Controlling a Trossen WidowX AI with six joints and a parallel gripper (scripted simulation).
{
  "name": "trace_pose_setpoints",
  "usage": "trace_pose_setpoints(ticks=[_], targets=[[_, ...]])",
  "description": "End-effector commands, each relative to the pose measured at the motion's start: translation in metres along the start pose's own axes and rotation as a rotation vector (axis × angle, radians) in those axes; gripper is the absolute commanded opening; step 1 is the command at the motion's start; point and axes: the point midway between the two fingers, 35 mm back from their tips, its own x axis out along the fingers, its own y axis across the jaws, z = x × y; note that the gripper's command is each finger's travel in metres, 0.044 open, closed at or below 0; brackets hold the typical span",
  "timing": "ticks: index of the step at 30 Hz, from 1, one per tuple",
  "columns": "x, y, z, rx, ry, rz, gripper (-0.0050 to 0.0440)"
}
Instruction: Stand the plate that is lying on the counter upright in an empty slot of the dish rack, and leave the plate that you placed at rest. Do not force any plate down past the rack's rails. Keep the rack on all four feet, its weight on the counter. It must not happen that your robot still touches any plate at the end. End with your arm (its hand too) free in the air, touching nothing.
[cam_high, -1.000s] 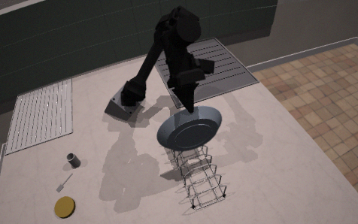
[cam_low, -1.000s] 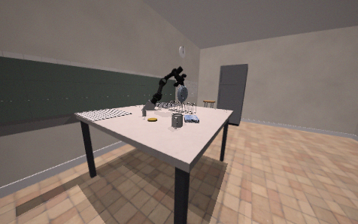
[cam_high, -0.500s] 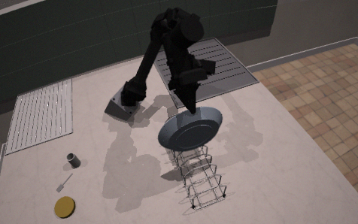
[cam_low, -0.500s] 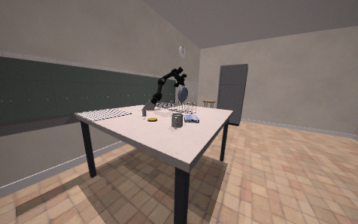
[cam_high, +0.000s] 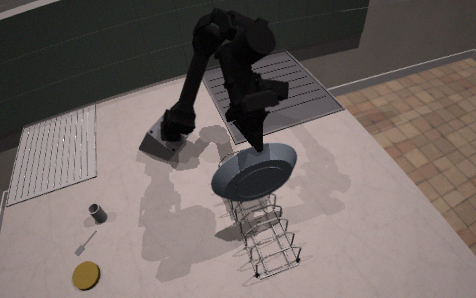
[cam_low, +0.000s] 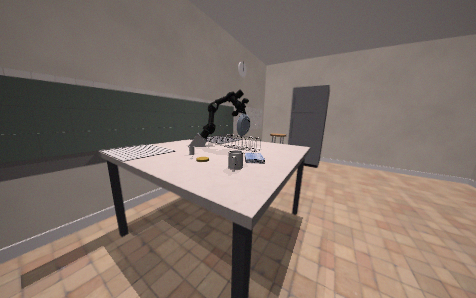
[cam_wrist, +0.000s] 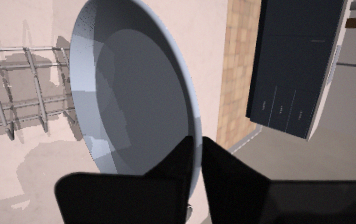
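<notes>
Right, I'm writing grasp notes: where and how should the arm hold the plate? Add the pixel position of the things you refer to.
Pinch the plate (cam_high: 254, 182) (cam_low: 243, 125) (cam_wrist: 145, 100) at its upper rim, from above, jaws astride the thin edge. It is tipped steeply, so that should leave its lower edge free for the rack (cam_high: 257, 275) (cam_low: 260, 144) (cam_wrist: 36, 90).

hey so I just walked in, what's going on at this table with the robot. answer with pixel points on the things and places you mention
A black robot arm is holding a blue-gray plate (cam_high: 255, 172) (cam_low: 243, 125) (cam_wrist: 142, 100) by its rim, pinched in its gripper (cam_high: 260, 149) (cam_wrist: 196, 142). The plate hangs tilted in the air, above one end of a wire dish rack (cam_high: 270, 247) as the top view shows it. It isn't standing in a slot yet, and the gripper hasn't let go, so the job of racking it is unfinished.
</notes>
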Motion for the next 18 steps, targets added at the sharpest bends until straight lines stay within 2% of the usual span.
trace_pose_setpoints(ticks=[1,18], targets=[[0.0045,0.0032,0.0006,0.016,-0.011,0.015,0.0],[0.0043,0.0036,0.0009,0.016,-0.011,0.015,0.0]])
